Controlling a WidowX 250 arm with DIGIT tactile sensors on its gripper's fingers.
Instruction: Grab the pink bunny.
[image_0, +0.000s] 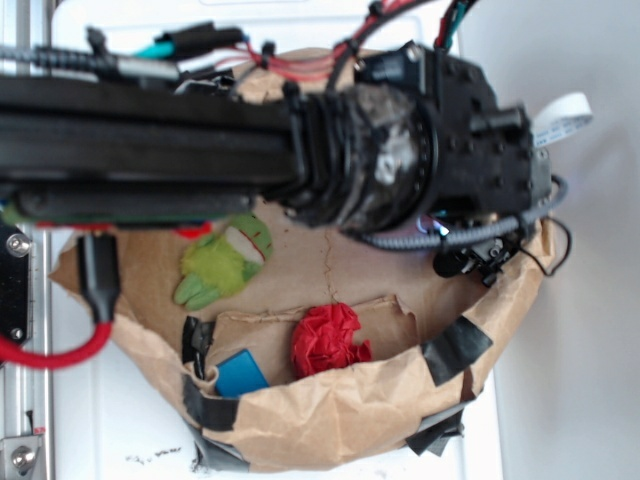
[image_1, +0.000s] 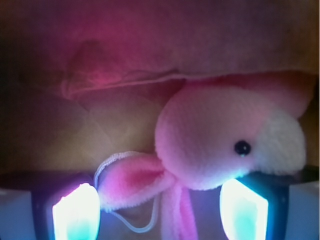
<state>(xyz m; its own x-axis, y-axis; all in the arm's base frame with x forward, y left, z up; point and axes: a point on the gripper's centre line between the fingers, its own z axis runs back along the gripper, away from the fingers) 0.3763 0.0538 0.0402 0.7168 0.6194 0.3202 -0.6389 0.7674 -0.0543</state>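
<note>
Exterior view: the black robot arm (image_0: 200, 140) crosses the top of the frame from the left, its wrist housing over the upper right of a shallow basin of crumpled brown paper (image_0: 350, 410). The paper rim is patched with strips of black tape (image_0: 455, 350) and sits on a white tabletop (image_0: 570, 400). On the paper floor lie a green-yellow frog plush (image_0: 225, 262) at upper left, a crumpled red paper ball (image_0: 328, 340) near the front wall, and a small flat blue block (image_0: 241, 374) just left of the ball, close to the rim. A red cable (image_0: 60, 352) loops down at the left edge beside a metal rail. The pink plush and the fingers are hidden under the arm here.

Wrist view: the small light-pink plush bunny (image_1: 220, 145) fills the centre right, lying on the brown paper against a raised paper fold. White muzzle points right, one dark eye visible, a floppy pink ear (image_1: 130, 182) extends left, thin white loop cord (image_1: 130, 222) below it. The gripper (image_1: 160, 212) is spread apart, its two glowing fingertips (image_1: 75, 212) at the bottom edge, one left of the ear, the other under the bunny's head. The bunny's ears lie between them. Contact cannot be judged.
</note>
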